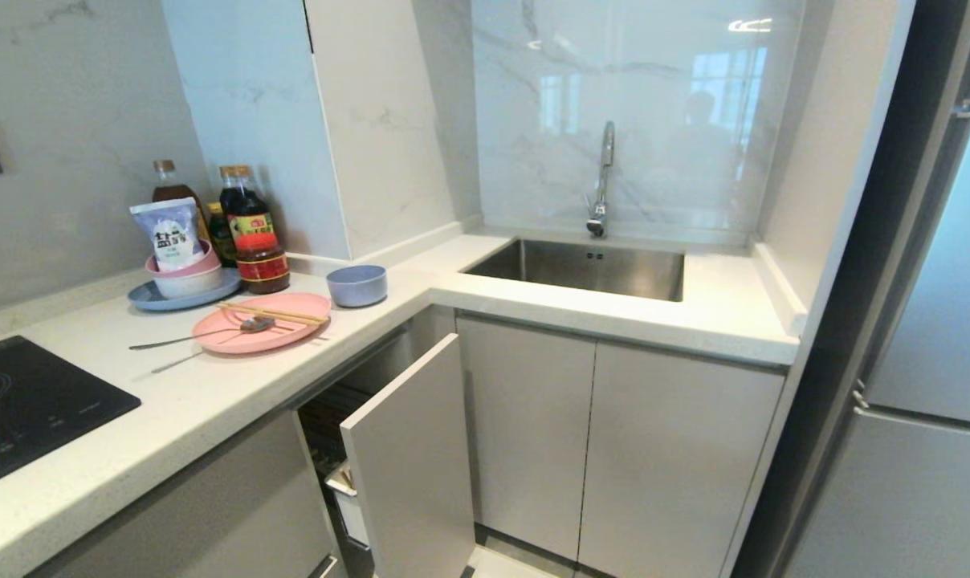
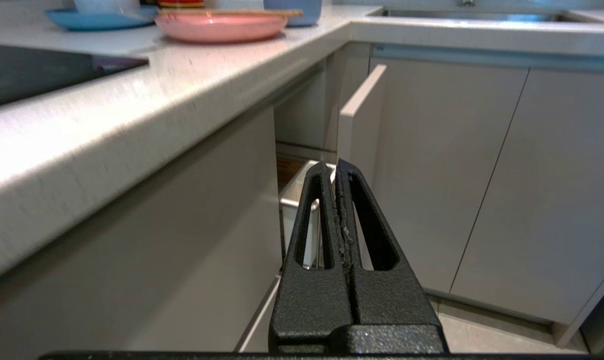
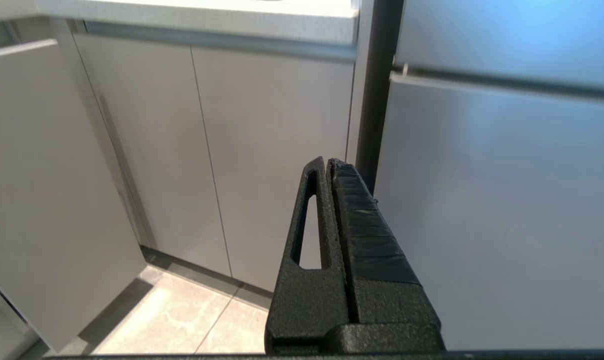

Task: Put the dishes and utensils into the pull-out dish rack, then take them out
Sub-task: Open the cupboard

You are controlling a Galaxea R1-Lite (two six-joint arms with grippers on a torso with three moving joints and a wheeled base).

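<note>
On the countertop a salmon-pink plate [image 1: 264, 322] [image 2: 221, 27] carries wooden chopsticks [image 1: 272, 313] and a silver spoon [image 1: 196, 335] whose handle sticks out past its rim. A pale blue bowl [image 1: 356, 285] [image 2: 293, 9] stands just beside it. Below the counter the pull-out dish rack [image 1: 348, 482] is partly drawn out, its tall grey front panel [image 1: 413, 466] [image 2: 359, 125] angled into the room. My left gripper [image 2: 334, 172] is shut and empty, low before the rack's opening. My right gripper [image 3: 327, 162] is shut and empty, facing the cabinet doors. Neither arm shows in the head view.
A blue-grey plate [image 1: 184, 295] with stacked pink and cream bowls, a salt bag and sauce bottles [image 1: 252, 229] stands at the back. A black cooktop [image 1: 27, 401] lies at the left, a steel sink [image 1: 585, 269] with a tap in the corner. A fridge [image 1: 927, 321] [image 3: 497, 200] stands on the right.
</note>
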